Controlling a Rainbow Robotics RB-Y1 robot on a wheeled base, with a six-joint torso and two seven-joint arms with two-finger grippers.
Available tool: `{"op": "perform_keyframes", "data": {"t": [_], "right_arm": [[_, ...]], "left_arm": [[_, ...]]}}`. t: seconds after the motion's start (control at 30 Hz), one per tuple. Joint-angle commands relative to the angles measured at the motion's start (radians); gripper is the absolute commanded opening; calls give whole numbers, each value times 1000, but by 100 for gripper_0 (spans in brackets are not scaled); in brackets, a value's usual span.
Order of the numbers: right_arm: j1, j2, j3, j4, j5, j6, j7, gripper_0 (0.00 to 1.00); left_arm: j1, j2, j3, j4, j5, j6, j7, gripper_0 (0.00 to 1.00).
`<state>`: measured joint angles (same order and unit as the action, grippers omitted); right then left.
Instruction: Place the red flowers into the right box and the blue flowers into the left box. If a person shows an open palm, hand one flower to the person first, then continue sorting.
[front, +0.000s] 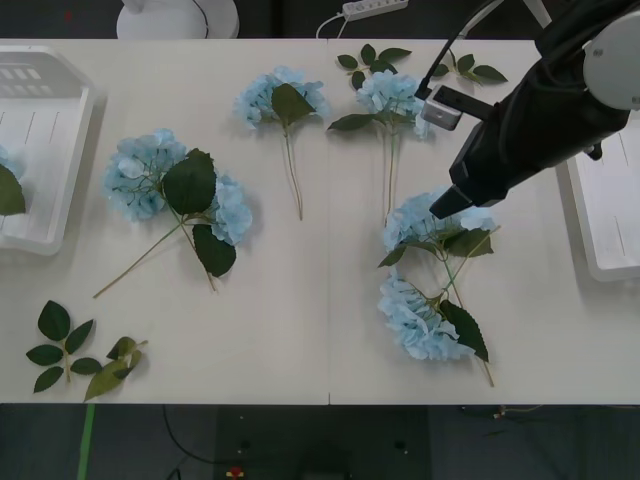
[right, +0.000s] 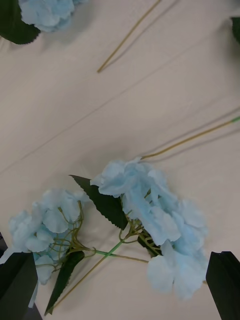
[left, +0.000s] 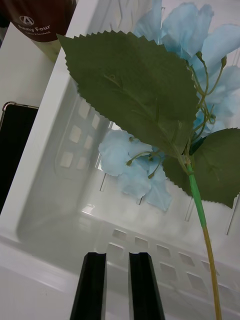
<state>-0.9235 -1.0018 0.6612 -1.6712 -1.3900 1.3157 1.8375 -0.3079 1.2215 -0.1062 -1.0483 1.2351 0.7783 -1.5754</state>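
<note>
From the front view we see the right arm reaching in over the white tabletop, its right gripper just above the head of a blue hydrangea stem on the right half. A second blue hydrangea lies just below it, their stalks crossing. Further back lie two more blue stems, and a larger pair of heads rests on the left half. Loose green leaf sprigs sit near the front left corner. The left box stands at the left edge with a bit of blue bloom and a leaf showing at its near side; the right box stands at the right edge, partly behind the arm.

In the right wrist view we find the right gripper spread wide, its black fingers at the two corners, touching nothing. Between them lie two blue heads, the nearer one and its neighbour, with tan stalks on the tabletop beyond.

In the left wrist view the left gripper has its two black fingers nearly together with a narrow gap, holding nothing. Ahead, a blue hydrangea with a big serrated leaf lies inside the left box, its stalk running out over the rim.
</note>
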Motion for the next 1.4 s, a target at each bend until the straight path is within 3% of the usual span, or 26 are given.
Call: {"op": "perform_keyframes", "data": {"t": [0.03, 0.23, 0.5, 0.67, 0.93, 1.23, 1.4], "right_arm": [[60, -35, -3, -70, 83, 13, -161, 100], [100, -24, 1, -79, 169, 53, -340, 100], [101, -14, 141, -82, 365, 40, -363, 100], [101, 5, 230, -62, 398, -16, -382, 100], [103, 97, 238, -1, 437, -7, -400, 100], [103, 189, 238, 110, 465, -7, -416, 100], [103, 221, 238, 137, 479, -13, -428, 100]], "left_arm": [[-27, 58, 8, 7, -17, -28, -20, 86], [-27, 58, 10, 1, -5, -36, -23, 95], [23, 72, 72, -64, 20, -36, -25, 97], [164, 84, 210, -246, 135, -34, -20, 97], [423, 36, 441, -562, 411, -34, -22, 100], [420, -149, 355, -843, 196, -30, -22, 100], [345, -217, 257, -932, -59, 134, -31, 100]]}}
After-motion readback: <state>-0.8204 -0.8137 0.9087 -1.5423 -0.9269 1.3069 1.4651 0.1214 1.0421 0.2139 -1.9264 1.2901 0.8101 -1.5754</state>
